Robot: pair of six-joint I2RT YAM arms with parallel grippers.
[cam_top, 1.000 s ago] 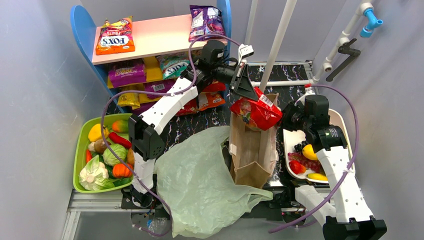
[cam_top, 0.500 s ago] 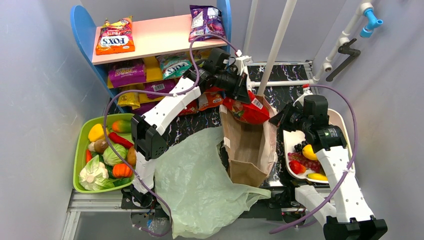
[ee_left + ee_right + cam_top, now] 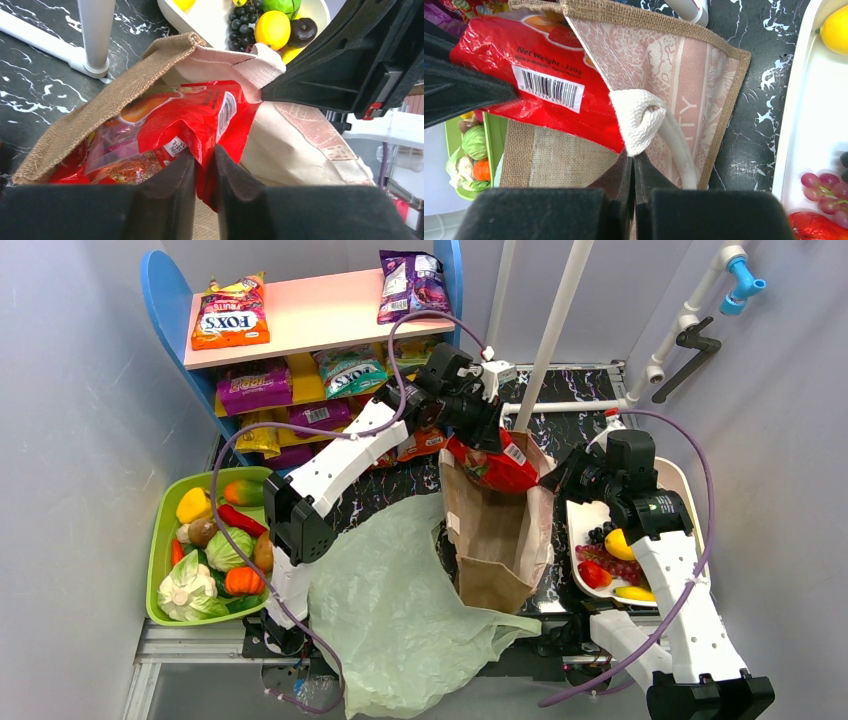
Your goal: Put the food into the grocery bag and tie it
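While the pale-green grocery bag [image 3: 400, 610] lies slack and untied on the tabletop, the food [image 3: 215, 560] sits in its green basket [image 3: 157, 540]; the task is judged under way. Only the top view shows that bag. The right wrist view shows the right jaws clenched on the jute bag's [image 3: 659, 65] white handle [image 3: 640, 117]. The left wrist view shows the left jaws straddling a red snack packet [image 3: 190, 115]; I cannot tell if they grip it.

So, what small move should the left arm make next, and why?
Probably open the left fingers wider and lift off: the red packet already sits in the brown bag, which the right fingers hold open by its handle.
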